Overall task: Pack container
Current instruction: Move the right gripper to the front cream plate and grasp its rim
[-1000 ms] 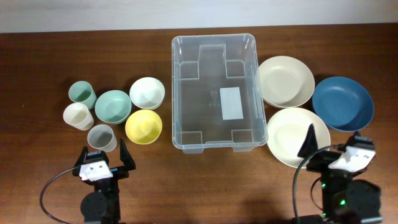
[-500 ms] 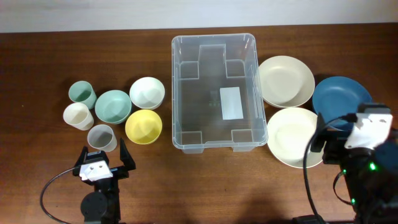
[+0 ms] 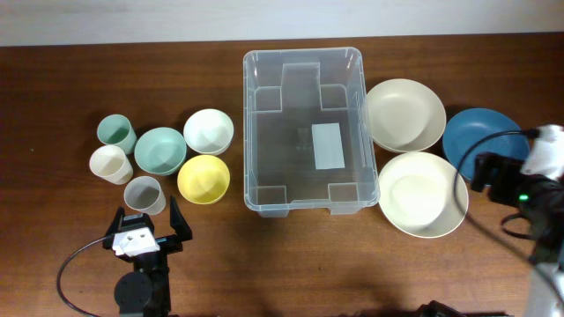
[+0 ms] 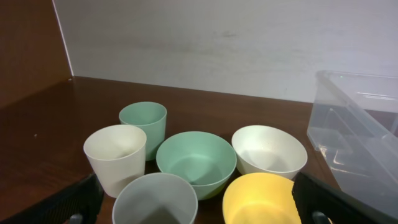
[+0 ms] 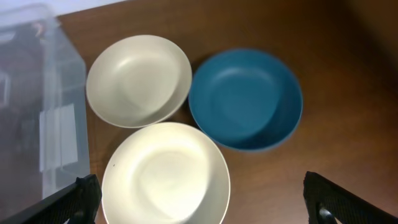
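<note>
Your left gripper (image 3: 147, 220) rests with jaws spread wide just behind the grey cup (image 3: 144, 195), your right gripper (image 5: 199, 183) hangs equally spread over the near edge of the blue plate, and the container (image 3: 264, 150) stands mid-table between the yellow bowl (image 3: 204, 179) and the nearer cream plate.

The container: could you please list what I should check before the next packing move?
1. Container uncovered and empty: ok.
2. Left end effector open, holding nothing: ok.
3. Right end effector open, holding nothing, above the plates: ok.
4. Blue plate clear of the far cream plate: cannot tell; their rims seem to meet in the right wrist view.
5. Gray cup upright, just ahead of the left end effector: ok.
</note>
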Controlling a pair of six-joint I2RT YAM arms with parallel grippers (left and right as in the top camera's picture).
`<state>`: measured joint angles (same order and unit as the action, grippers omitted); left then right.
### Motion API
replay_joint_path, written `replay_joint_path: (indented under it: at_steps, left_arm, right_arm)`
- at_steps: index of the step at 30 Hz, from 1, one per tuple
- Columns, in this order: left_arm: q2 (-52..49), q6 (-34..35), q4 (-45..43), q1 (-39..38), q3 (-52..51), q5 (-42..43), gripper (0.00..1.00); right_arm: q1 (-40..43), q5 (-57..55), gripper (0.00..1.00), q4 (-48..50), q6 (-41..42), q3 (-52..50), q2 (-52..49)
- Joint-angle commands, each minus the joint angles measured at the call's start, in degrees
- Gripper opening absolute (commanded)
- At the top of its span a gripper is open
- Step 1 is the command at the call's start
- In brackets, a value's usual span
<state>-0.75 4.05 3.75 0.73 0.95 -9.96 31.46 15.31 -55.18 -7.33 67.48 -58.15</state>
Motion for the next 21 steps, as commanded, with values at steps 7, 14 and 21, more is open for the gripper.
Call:
replay_joint_path:
  at_steps: [7,14,21]
  left_arm:
    - [0.46,-0.72,-0.09,0.09,-0.44,-0.35,1.0]
    - [0.46,-0.72,-0.09,0.09,-0.44,-0.35,0.99]
    - [0.46,-0.72,-0.09,0.09,-0.44,-0.35,0.99]
  right_arm:
    - [16.13,17.68,0.99,-6.78,-0.63,-0.66,-16.85]
    - [15.06,19.32,0.99,-1.9,-0.81,-8.0,-23.96]
    - [9.11,12.15,0.99,5.9,-0.13,-14.53,-24.11]
